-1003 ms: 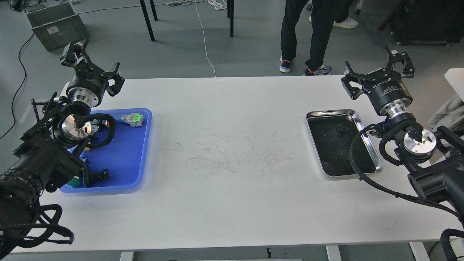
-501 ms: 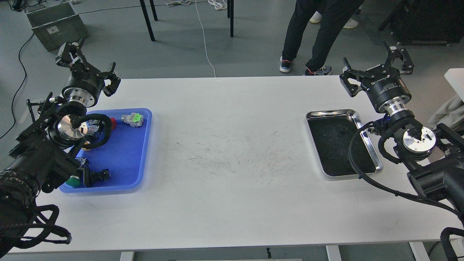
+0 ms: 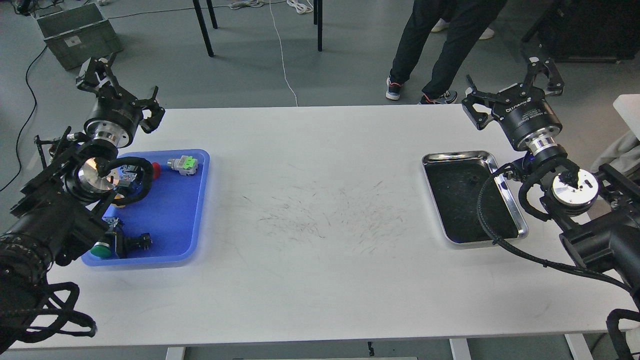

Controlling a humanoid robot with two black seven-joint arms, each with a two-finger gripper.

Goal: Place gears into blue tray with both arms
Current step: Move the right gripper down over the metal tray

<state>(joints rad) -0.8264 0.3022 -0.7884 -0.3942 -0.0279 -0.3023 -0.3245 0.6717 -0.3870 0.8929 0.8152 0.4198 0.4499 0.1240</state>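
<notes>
The blue tray [image 3: 175,220] lies on the table's left side, holding green-capped [image 3: 183,164] and red-capped push-button parts; my left arm covers its left part. My left gripper [image 3: 121,90] stands open and empty above the table's far left corner, beyond the tray. My right gripper [image 3: 510,91] is open and empty too, above the far right edge, just beyond the steel tray [image 3: 506,167]. One tiny dark piece [image 3: 470,181] shows on that tray's dark inside; I cannot tell whether it is a gear. No other gears can be made out.
A person's legs [image 3: 425,50] are on the floor behind the table. A grey crate [image 3: 75,32] sits on the floor at the far left, with dark furniture legs [image 3: 205,30] and a white cable nearby. The white table [image 3: 320,210] is scuffed in the middle.
Both grippers have barely moved, the left one uncovering more of the blue tray. The person behind stands in the same place.
</notes>
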